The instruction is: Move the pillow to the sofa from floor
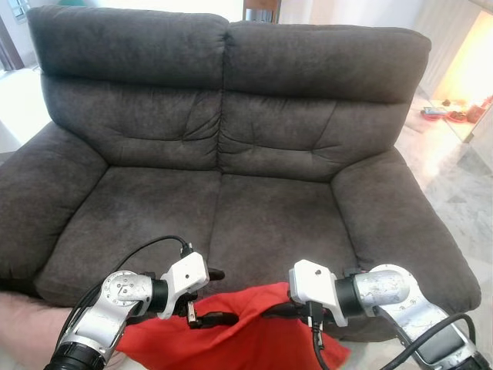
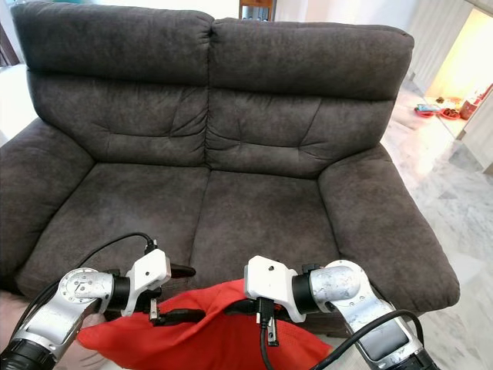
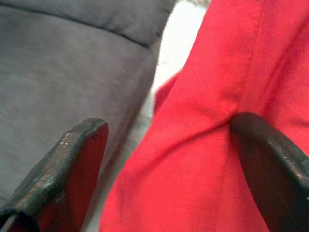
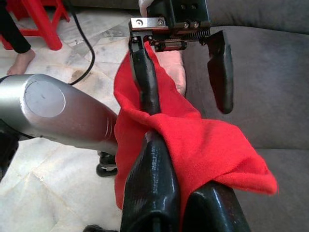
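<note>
A dark grey two-seat sofa [image 1: 231,154] is seen from above and in front, its two seat cushions bare. At six o'clock in the head views a red pillow [image 1: 239,339] is held up in front of the sofa's front edge, just below seat height, between two silver arms. The right pincer [image 4: 181,193] is clenched on the pillow: in the right wrist view its two black fingers are closed together with a fold of red fabric pinched between them. The left pincer [image 1: 212,297], at seven o'clock, is seen spread: one finger [image 4: 145,79] lies pressed into the red fabric and the other stands free over the sofa's edge, so the cloth is touched but not pinched on that side. Pale marble floor [image 1: 462,185] is seen at three o'clock, and in the right wrist view a person's bare foot [image 4: 21,60] beside a red stool [image 4: 41,21]. The carry step appears to be in hand, with the pillow off the floor but not yet on the seat. The next move is judged to call for raising both arms above the seat edge, reaching forward toward twelve o'clock, and releasing the pillow over a cushion.
</note>
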Controlling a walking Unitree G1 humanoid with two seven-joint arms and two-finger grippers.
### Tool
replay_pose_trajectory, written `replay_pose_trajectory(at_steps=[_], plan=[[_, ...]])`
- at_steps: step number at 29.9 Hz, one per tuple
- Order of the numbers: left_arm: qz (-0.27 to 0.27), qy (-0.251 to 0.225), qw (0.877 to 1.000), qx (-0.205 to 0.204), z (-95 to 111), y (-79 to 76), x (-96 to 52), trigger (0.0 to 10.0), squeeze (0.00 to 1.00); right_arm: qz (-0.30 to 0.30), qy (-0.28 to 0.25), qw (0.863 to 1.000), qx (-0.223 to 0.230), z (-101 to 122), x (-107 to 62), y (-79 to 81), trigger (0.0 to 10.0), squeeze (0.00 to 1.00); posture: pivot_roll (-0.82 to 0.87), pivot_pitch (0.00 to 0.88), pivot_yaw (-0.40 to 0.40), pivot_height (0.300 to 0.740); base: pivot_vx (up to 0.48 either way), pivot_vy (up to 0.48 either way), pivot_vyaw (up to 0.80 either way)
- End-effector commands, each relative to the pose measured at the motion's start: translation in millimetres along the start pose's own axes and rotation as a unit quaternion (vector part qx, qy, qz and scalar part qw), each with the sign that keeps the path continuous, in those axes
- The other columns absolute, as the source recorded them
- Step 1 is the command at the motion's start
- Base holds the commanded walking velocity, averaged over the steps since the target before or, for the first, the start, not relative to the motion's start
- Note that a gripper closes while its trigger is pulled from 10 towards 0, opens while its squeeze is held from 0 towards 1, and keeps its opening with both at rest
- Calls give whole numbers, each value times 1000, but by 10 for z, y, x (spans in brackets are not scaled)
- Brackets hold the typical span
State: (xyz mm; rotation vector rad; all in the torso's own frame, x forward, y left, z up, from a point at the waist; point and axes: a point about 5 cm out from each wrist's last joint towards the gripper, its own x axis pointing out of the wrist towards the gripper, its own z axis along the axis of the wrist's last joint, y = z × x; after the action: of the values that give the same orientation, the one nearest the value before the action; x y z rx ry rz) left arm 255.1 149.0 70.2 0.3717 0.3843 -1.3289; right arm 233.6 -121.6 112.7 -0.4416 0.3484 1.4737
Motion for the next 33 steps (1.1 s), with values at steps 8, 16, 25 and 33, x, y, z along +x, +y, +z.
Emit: replay_pose_trajectory(at_steps=[8, 16, 25, 33], plan=[[-15, 40, 999, -4, -113, -65, 1, 10000, 0, -17, -42, 997, -58, 296, -60, -111, 0, 0, 66, 5, -95, 726, 0, 0, 0], [-30, -26, 999, -12, 246, -53, -169, 10000, 0, -28, -28, 998, -57, 248, -56, -174, 0, 0, 78, 0, -99, 726, 0, 0, 0], [-68, -16, 998, -6, 334, -107, -212, 10000, 0, -43, -24, 997, -64, 244, 12, -244, 0, 0, 89, 0, -97, 726, 0, 0, 0], [51, 40, 996, 58, 189, 106, -121, 10000, 0, -42, -35, 996, -72, 303, 9, -238, 0, 0, 82, 0, -94, 726, 0, 0, 0]])
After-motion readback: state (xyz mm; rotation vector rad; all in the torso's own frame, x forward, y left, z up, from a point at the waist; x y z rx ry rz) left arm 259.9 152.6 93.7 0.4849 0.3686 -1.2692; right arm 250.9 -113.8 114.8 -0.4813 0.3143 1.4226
